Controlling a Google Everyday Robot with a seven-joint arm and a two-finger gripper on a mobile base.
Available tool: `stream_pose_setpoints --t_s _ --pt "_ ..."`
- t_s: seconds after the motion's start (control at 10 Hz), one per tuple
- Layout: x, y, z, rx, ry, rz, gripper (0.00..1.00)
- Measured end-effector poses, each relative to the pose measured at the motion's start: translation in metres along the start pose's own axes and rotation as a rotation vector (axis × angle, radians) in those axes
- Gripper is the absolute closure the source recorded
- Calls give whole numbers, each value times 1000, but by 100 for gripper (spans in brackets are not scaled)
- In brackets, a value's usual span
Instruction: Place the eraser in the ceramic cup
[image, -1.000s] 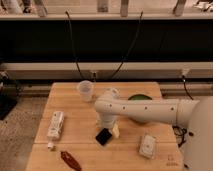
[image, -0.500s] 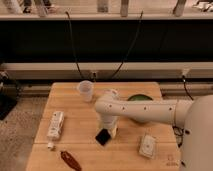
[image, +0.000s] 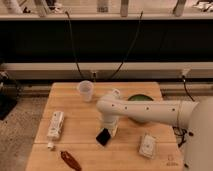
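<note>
Well, one eraser (image: 103, 136) lies on the bench (image: 75, 111) at my gripper (image: 109, 130); whether it pinches, I cannot tell. One ceramic cup (image: 85, 90) stands well apart, one green bowl (image: 141, 99) behind my arm; their contents are unclear.

Found the ceramic cup (image: 85, 90) toward the far side of the surface (image: 65, 100), left of centre. Saw the bowl (image: 141, 101) to its right, partly behind the arm (image: 150, 109) coming in from the right. Located the hand (image: 110, 130) near the middle of the surface, pointing down, with the eraser (image: 103, 136) right at its tip, on the near-left side. Noted a box (image: 55, 125) by the left edge, a long object (image: 70, 160) in the near-left corner, and a packet (image: 148, 145) at near right.
</note>
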Motion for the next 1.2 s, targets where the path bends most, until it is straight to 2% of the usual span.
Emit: stream_pose_setpoints --t_s 0.2,0.7,0.9,1.2 --pt "3 -7 -13 8 -1 -13 100" --pt "48 -55 -58 36 22 -54 100" --pt "68 -78 -84 57 45 -66 100" --pt "85 -101 -114 82 84 -79 100"
